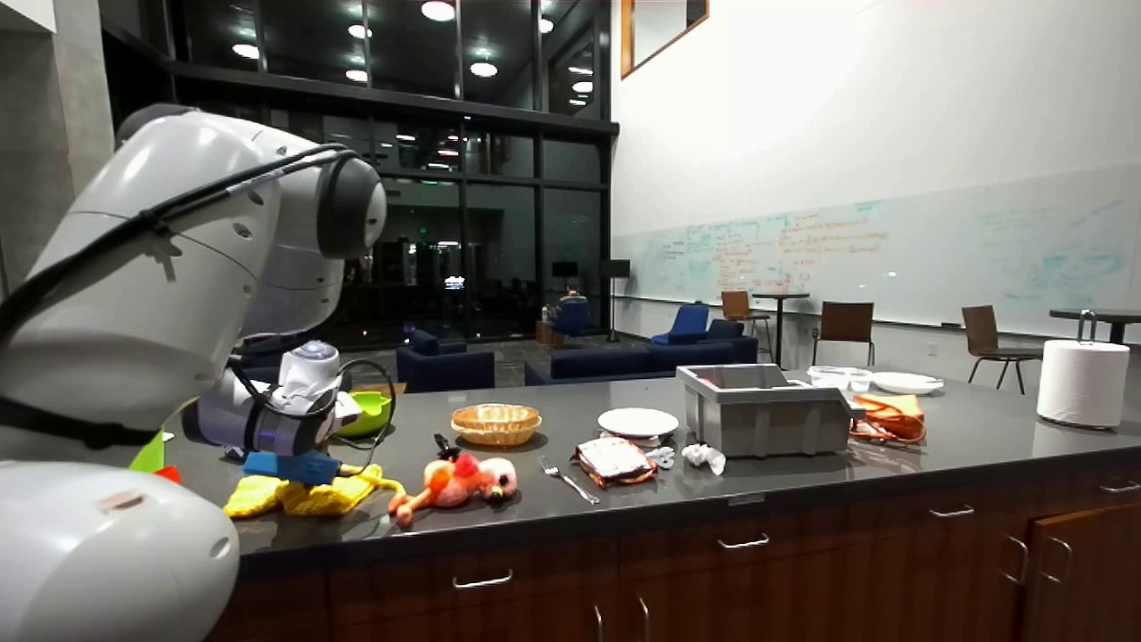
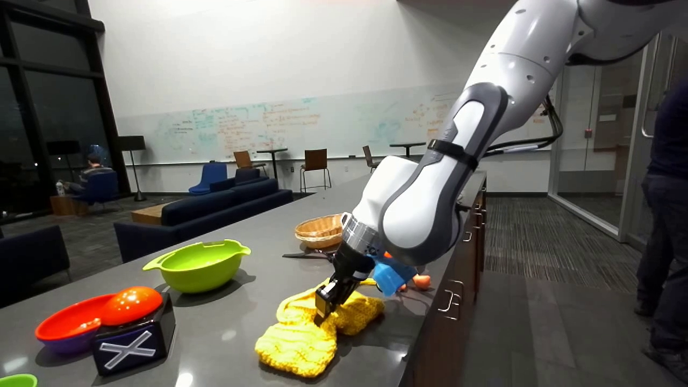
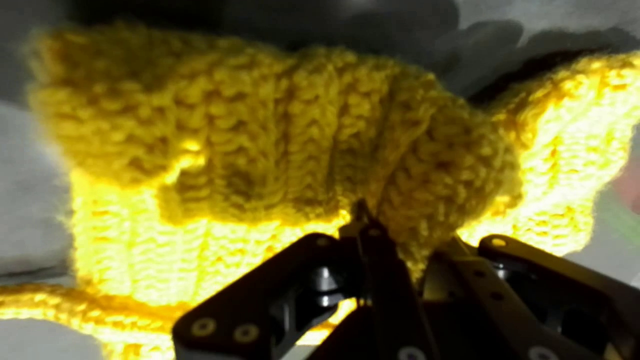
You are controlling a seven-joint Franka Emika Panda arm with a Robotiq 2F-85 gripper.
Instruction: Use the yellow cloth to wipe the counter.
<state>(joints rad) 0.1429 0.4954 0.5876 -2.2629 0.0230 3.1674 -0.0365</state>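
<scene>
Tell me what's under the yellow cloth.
The counter shows around the yellow cloth, which rests on it; the surface beneath is covered, so anything else there can't be seen.

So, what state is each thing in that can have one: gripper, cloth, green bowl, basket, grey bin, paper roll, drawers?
gripper: shut on a fold of the yellow cloth
yellow cloth: bunched, resting on the counter
lime-green bowl: upright
wicker basket: upright
grey bin: upright, open-topped
paper roll: standing upright
drawers: visible ones look shut

Pincer (image 3: 402,240) tight on yellow cloth (image 3: 270,135)
</scene>
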